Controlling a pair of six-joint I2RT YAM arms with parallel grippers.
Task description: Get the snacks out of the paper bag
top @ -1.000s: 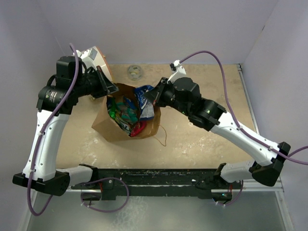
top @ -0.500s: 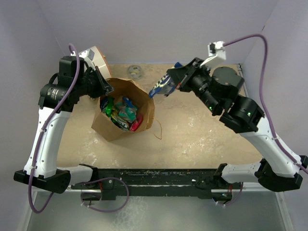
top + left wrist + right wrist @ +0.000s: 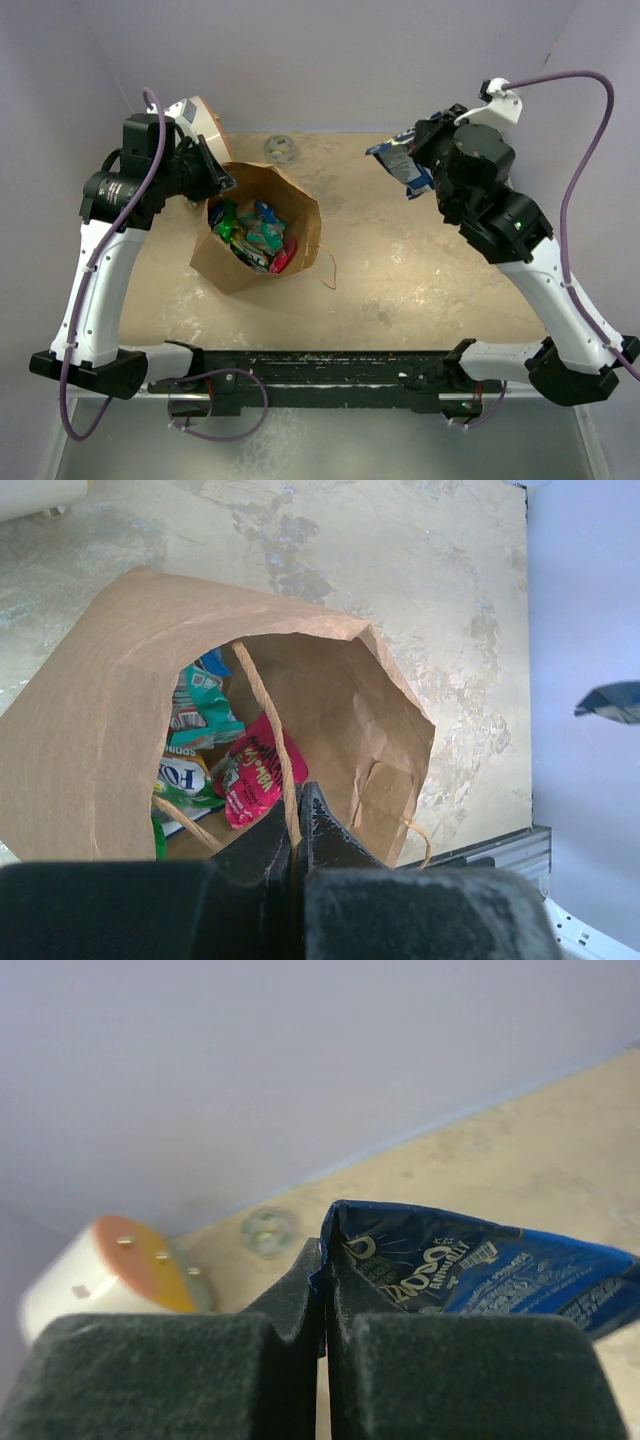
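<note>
The brown paper bag (image 3: pixel 300 215) stands open at centre left, with several snack packets (image 3: pixel 255 235) inside: green, teal and red. In the left wrist view the bag (image 3: pixel 100 680) shows teal, white-green and pink packets (image 3: pixel 250 770). My left gripper (image 3: pixel 218 178) is shut on the bag's twine handle (image 3: pixel 262 705) at its far-left rim. My right gripper (image 3: pixel 415 160) is shut on a blue packet (image 3: pixel 400 158) and holds it in the air at the far right. In the right wrist view the blue packet (image 3: pixel 480 1275) hangs right of the jaws.
A white cylinder with an orange rim (image 3: pixel 200 118) lies behind the left gripper; it also shows in the right wrist view (image 3: pixel 110 1275). A small grey ring (image 3: pixel 280 150) sits by the back wall. A second twine handle (image 3: pixel 328 265) hangs off the bag's near right.
My right gripper has pulled the blue packet out of the bag and carried it up and to the right. The bag has settled upright. The left gripper has stayed on the handle.
</note>
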